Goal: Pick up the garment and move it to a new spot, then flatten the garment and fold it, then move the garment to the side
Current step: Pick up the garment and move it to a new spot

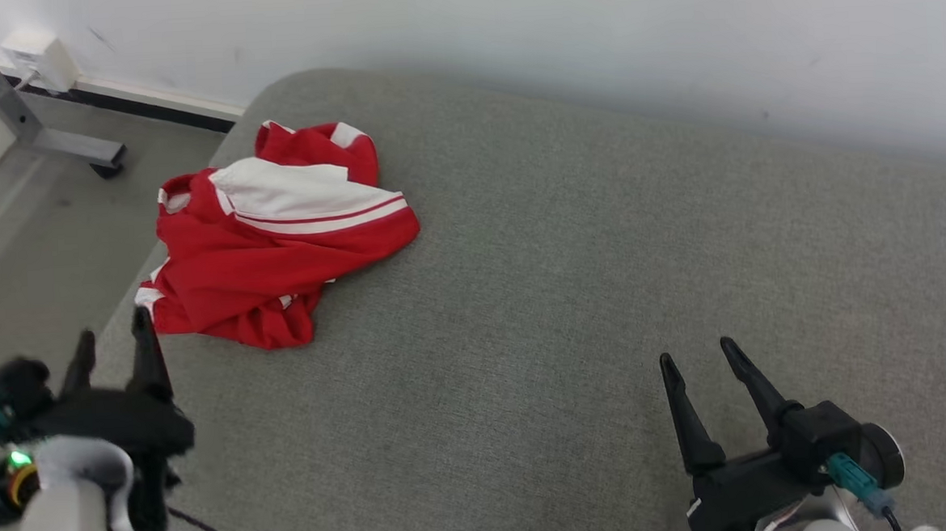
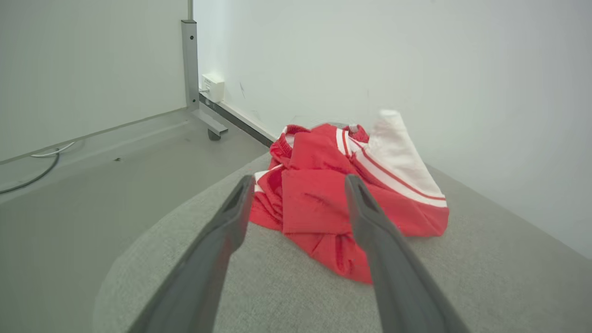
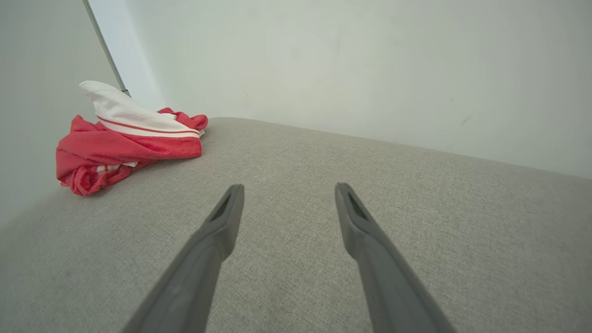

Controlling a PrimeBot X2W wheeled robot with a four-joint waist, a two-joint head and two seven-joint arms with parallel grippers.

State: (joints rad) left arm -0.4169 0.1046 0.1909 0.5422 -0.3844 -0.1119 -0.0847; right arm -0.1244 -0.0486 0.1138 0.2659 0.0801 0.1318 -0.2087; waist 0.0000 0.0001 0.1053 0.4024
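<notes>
We read the step in hand as the pick-up, not yet begun; the garment (image 1: 277, 243), red with a white panel and stripes, lies crumpled near the far left corner of the grey padded surface (image 1: 563, 293), its left side close to the rounded edge above the floor (image 1: 34, 240). Our left gripper (image 1: 113, 325) hovers just short of the heap's near edge, fingers spread and holding nothing; in the left wrist view the red bulk sits framed between the two fingers, so the line of approach looks sound. Our right gripper (image 1: 696, 351) is also spread and empty, well apart from the garment, over bare fabric. To do this well, we judge, the left fingers should come down over a thick red fold near the middle of the heap rather than a thin hem, so the pile lifts together; we should close from above and not shove forward or leftward, since a push could slide the cloth off the edge; then lift until the trailing cloth clears, and carry it toward the open middle, where both grippers can reach for flattening.
</notes>
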